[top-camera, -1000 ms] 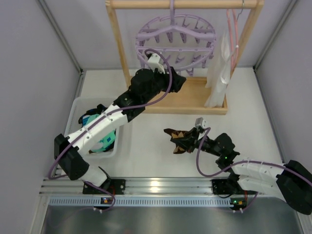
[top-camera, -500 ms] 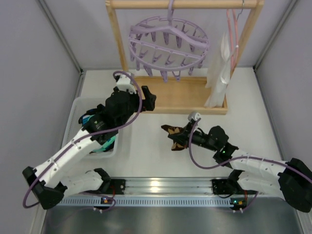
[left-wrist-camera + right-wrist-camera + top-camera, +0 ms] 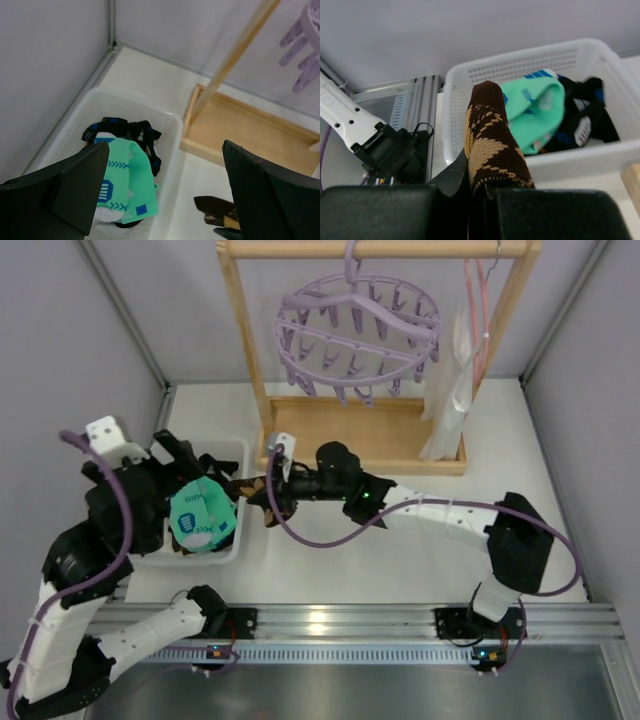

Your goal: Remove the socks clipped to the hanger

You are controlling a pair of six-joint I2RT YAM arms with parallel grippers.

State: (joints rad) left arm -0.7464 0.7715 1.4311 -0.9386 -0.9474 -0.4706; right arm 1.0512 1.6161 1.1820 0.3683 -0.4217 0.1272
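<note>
From above, the lavender hanger point(image 3: 360, 325) hangs from the wooden rack point(image 3: 240, 340) at the far edge of the counter point(image 3: 330, 550), and none of its pegs shows a sock. The white basket point(image 3: 243, 525) sits by the left edge. The right gripper point(image 3: 268, 492) reaches across to the basket's right rim, clamped on the brown check sock point(image 3: 258, 508). The left gripper point(image 3: 185, 462) hangs over the basket.

The left wrist view shows the left gripper point(image 3: 165, 147) with its fingers spread wide and nothing between them. Below it, the teal sock point(image 3: 125, 175) and a black-blue sock point(image 3: 125, 127) lie in the basket point(image 3: 170, 117).

In the right wrist view, the right gripper point(image 3: 480, 192) pinches the brown check sock point(image 3: 490, 145), with the toe just short of the basket point(image 3: 520, 60).

The step in hand looks like the drop. It would go best if the sock is carried past the rim until the toe hangs inside. The gripper should open only then, keeping clear of the left gripper.
</note>
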